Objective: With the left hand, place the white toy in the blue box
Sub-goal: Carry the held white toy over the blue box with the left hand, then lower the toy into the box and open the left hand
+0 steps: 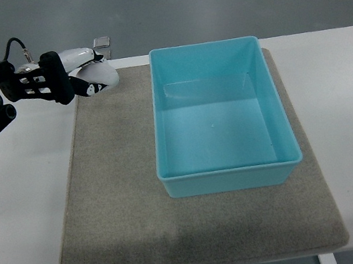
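One hand (pixel 63 80), the left, reaches in over the far left corner of the grey mat (pixel 114 203), its black fingers (pixel 55 74) wrapped around the white toy (pixel 94 74). The blue box (pixel 232 178) sits well to the hand's right on the mat.

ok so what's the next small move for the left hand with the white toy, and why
Probably carry it rightward toward the open light blue plastic box. The black left hand appears closed around the white toy with black markings at the far left corner of the grey felt mat, still well left of the box's near wall. The box looks empty, so anywhere inside should do.
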